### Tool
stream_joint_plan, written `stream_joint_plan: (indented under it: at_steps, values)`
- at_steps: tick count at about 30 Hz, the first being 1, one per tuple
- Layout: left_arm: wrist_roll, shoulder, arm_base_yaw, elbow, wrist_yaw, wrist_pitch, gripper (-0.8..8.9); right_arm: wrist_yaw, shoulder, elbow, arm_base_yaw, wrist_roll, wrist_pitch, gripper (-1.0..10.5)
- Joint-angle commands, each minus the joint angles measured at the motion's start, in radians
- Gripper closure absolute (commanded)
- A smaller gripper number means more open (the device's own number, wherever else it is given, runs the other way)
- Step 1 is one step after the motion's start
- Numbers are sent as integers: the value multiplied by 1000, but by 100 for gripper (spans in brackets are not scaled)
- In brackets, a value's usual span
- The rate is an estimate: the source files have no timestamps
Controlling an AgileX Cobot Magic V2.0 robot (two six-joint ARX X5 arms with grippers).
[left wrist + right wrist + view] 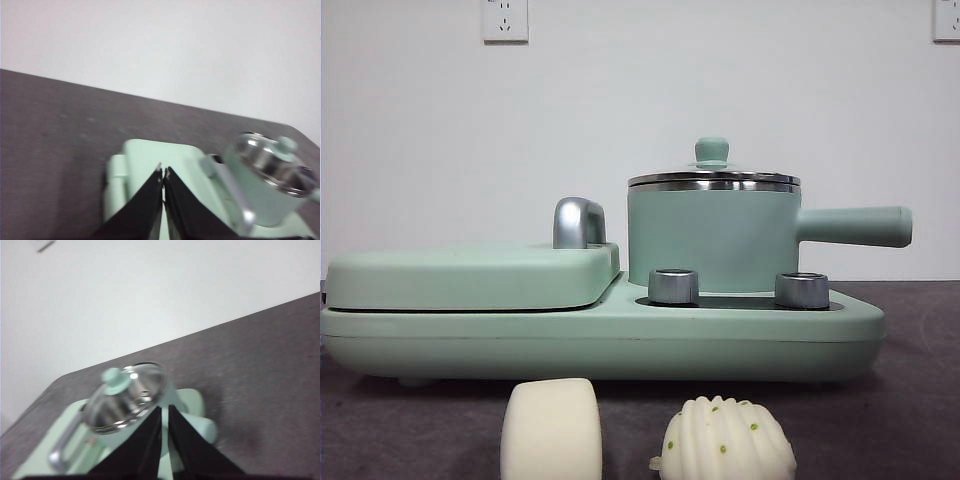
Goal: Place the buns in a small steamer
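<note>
The small steamer [712, 235], a mint-green pot with a long side handle, stands on the right of the green cooker base with its lid [712, 178] on. The smooth white loaf bun [552, 428] and the ridged bun with green specks [727, 440] lie on the table in front of the cooker. Neither arm shows in the front view. My left gripper [163, 171] is shut and empty, high above the griddle side; the steamer [272, 175] shows beside it. My right gripper [165, 409] is shut and empty, high in front of the cooker.
A flat mint-green lidded griddle [470, 275] with a chrome handle [578, 222] fills the cooker's left half. Two steel knobs [673, 286] sit in front of the steamer. The table is dark grey, with a white wall and sockets behind.
</note>
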Motion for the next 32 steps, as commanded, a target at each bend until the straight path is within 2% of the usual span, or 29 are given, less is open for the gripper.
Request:
stream_joint_plan:
  at_steps: [1,10,16,20,24,27,29,31,32]
  values:
    - [2,77,-1,99,73,-20,805,-45,61,113,2,-37,-66,927]
    - [6,281,-8,295,294,-85,805,-224,293,426,2,-253,-293,927]
    - [85,354,-36,380,334,-151,805,-301,412,546,2,-359,-333,926]
    - [142,405,-52,429,358,-217,805,-317,449,578,2,-400,-335,926]
    - [197,457,-73,460,420,-253,803,-339,460,579,2,-404,-340,926]
    - [232,478,-93,462,431,-251,738,-352,466,579,2,-406,-347,924]
    - [240,488,-104,462,430,-251,653,-352,466,579,2,-406,-350,877]
    - [240,499,-109,462,430,-250,523,-349,466,579,2,-406,-350,759]
    - [240,504,-109,462,430,-250,463,-344,466,579,2,-406,-350,665]
